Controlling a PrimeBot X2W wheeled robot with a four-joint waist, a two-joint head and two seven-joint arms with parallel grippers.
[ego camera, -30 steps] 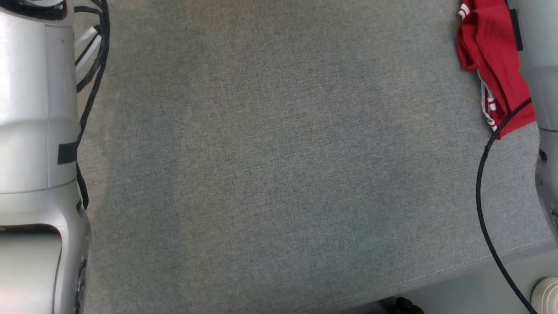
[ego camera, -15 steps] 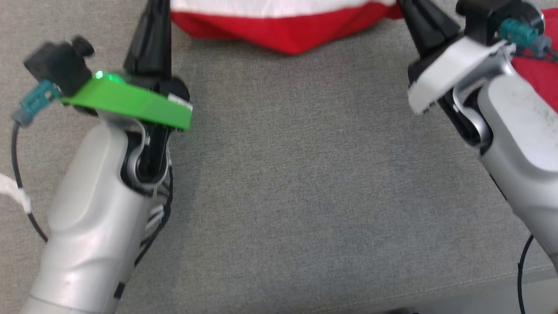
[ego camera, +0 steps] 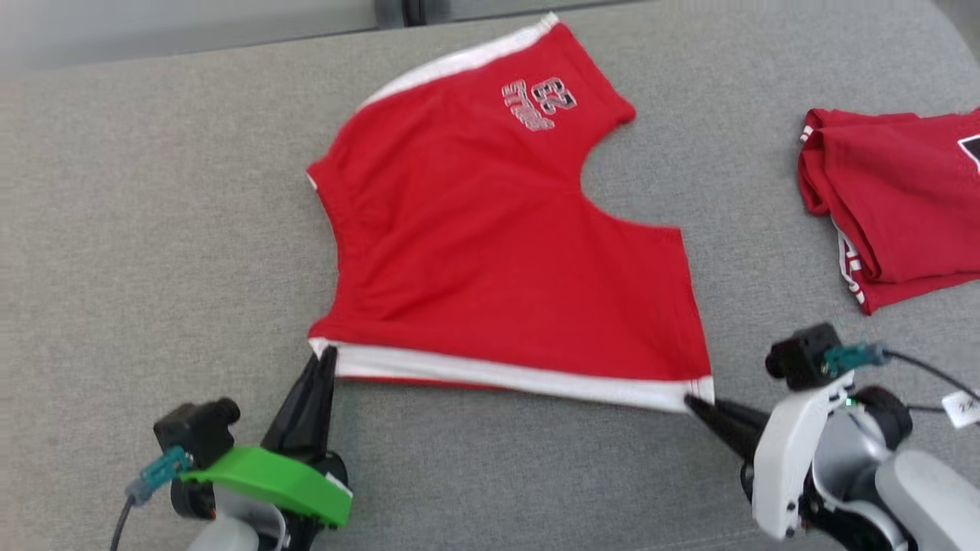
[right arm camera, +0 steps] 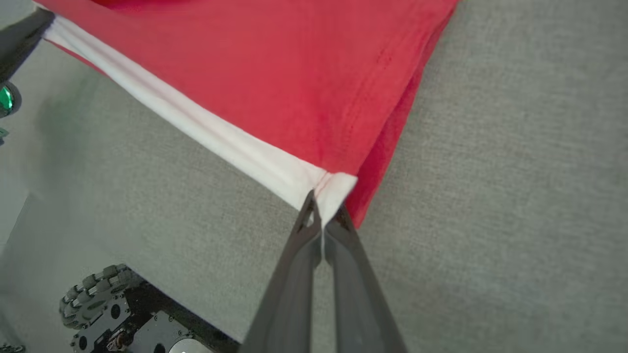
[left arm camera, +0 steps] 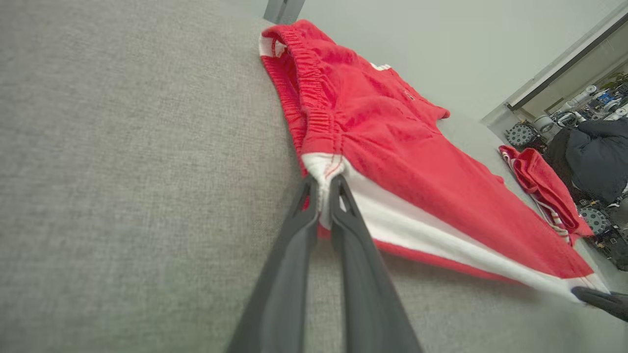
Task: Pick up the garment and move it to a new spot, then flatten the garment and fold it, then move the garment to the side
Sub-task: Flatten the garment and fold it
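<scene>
Red shorts with a white side stripe and a "23" print lie spread flat on the grey cloth table. My left gripper is shut on the near left corner of the white stripe, seen pinched in the left wrist view. My right gripper is shut on the near right corner of the same stripe, clamped in the right wrist view. The stripe runs taut between both grippers along the shorts' near edge.
A second red garment, folded, lies at the table's right side. The table's far edge runs along the top. A wheeled base sits below the table's near edge, and a dark jacket shows far off.
The head camera has swung upward, so the whole picture shifted. The shorts, half a second ago only at the top edge, now show fully, with both grippers holding their near corners.
</scene>
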